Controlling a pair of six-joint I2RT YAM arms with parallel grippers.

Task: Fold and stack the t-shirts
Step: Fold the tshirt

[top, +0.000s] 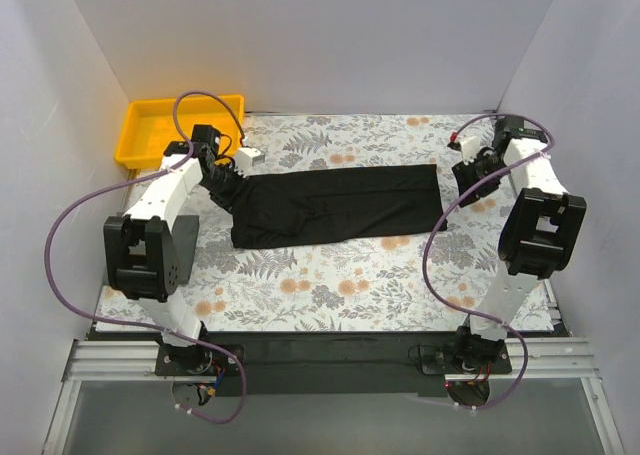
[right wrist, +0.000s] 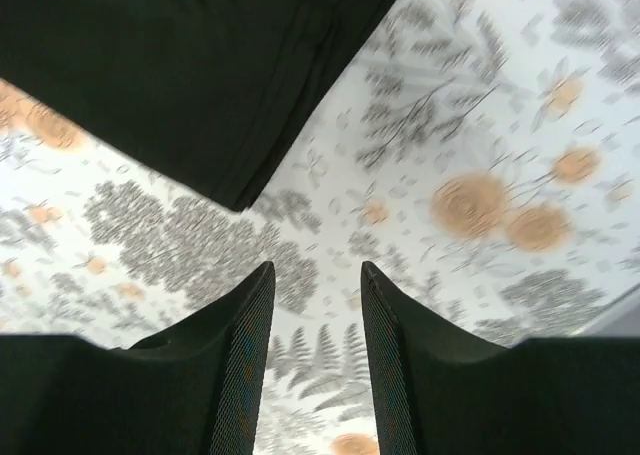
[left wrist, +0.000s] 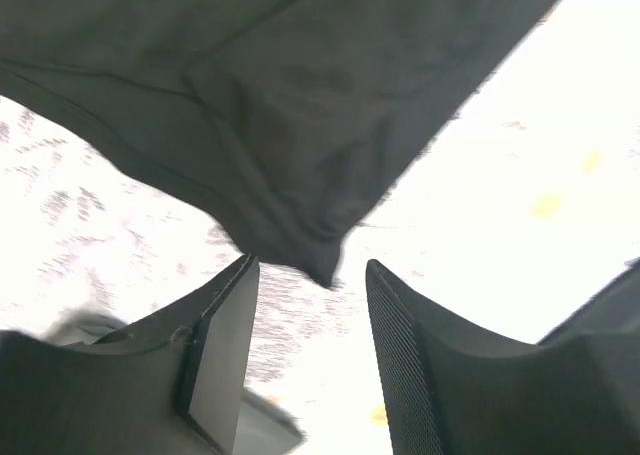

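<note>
A black t-shirt point(top: 335, 205) lies folded into a long strip across the middle of the flowered table. My left gripper point(top: 222, 183) is open at the strip's left end; in the left wrist view a corner of the t-shirt point(left wrist: 290, 125) hangs just ahead of the open gripper point(left wrist: 310, 275), not between the fingers. My right gripper point(top: 468, 180) is open just off the strip's right end; in the right wrist view the gripper point(right wrist: 315, 280) is empty above the tablecloth, with the t-shirt's edge point(right wrist: 190, 85) ahead to the left.
A yellow tray point(top: 150, 125) stands at the back left corner. White walls close in the table on three sides. The flowered cloth point(top: 330, 285) covers the table in front of the shirt.
</note>
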